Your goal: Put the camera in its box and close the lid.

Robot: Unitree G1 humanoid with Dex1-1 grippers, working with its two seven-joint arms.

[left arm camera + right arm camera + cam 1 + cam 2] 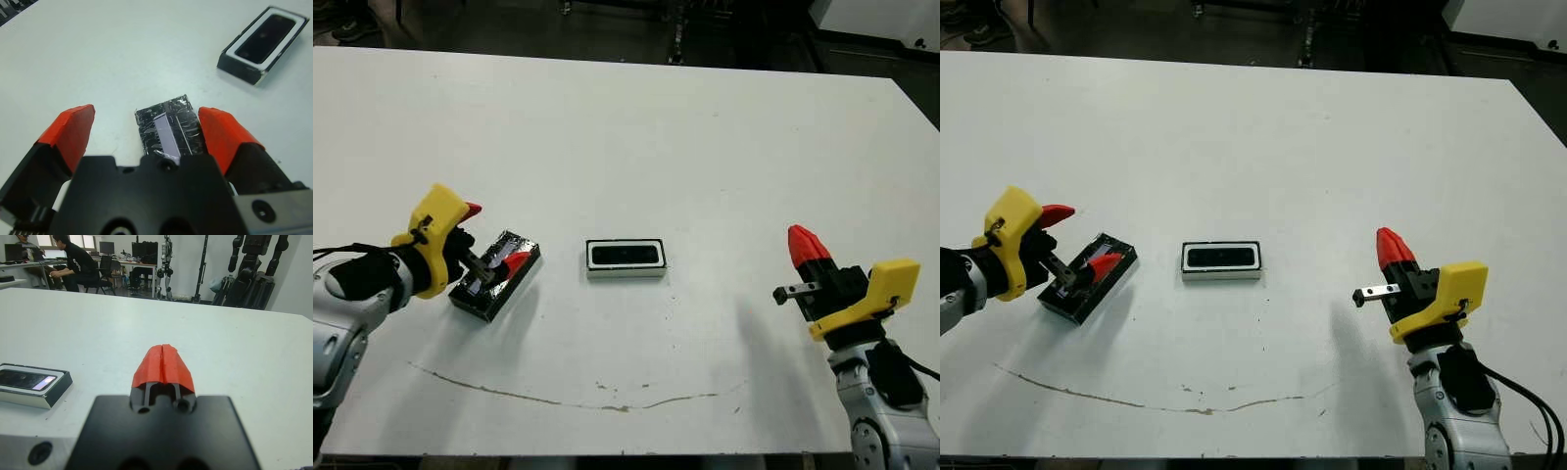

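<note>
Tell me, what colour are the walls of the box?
White. The box has thick white walls with a dark outer base edge; the left wrist view shows it best.

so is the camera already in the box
Yes. The camera lies flat inside the box, its white walls framing it. The lid lies apart, between the open left gripper's fingers.

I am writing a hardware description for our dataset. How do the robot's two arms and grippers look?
Both grippers, left and right, have red pointed fingertips on a black body with a yellow housing. The forearms are silvery grey with black joints. Black cables run by each wrist.
</note>
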